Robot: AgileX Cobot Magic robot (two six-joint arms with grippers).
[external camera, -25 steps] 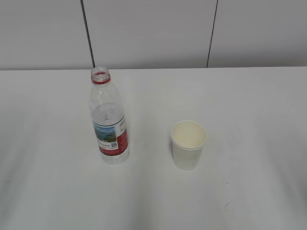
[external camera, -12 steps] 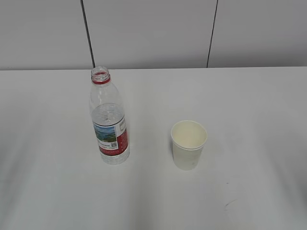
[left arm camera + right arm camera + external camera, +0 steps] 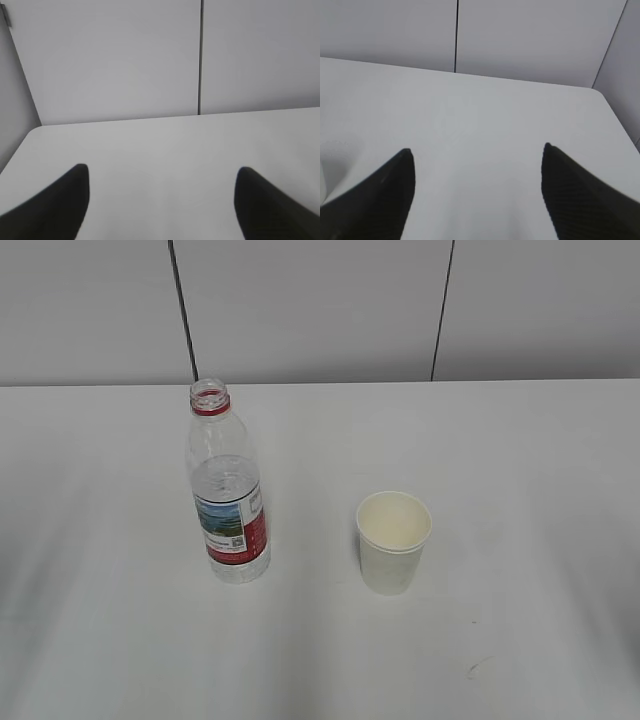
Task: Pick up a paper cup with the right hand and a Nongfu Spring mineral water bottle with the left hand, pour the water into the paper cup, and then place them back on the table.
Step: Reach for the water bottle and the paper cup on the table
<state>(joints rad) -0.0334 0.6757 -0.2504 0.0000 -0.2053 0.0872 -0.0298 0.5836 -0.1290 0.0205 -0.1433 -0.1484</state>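
Observation:
The Nongfu Spring bottle [image 3: 228, 502] stands upright and uncapped, left of centre on the white table [image 3: 520, 460], with water up to just above its label. The off-white paper cup [image 3: 392, 545] stands upright to its right, a hand's width away. Neither arm shows in the exterior view. In the left wrist view my left gripper [image 3: 162, 169] is open and empty, with only bare table between its fingers. In the right wrist view my right gripper [image 3: 477, 148] is open and empty over bare table. Neither the bottle nor the cup shows clearly in either wrist view.
A grey panelled wall [image 3: 320, 310] with dark vertical seams runs behind the table's far edge. A small dark scuff [image 3: 478, 668] marks the tabletop at the front right. The left wrist view shows the table's far left corner [image 3: 35, 129].

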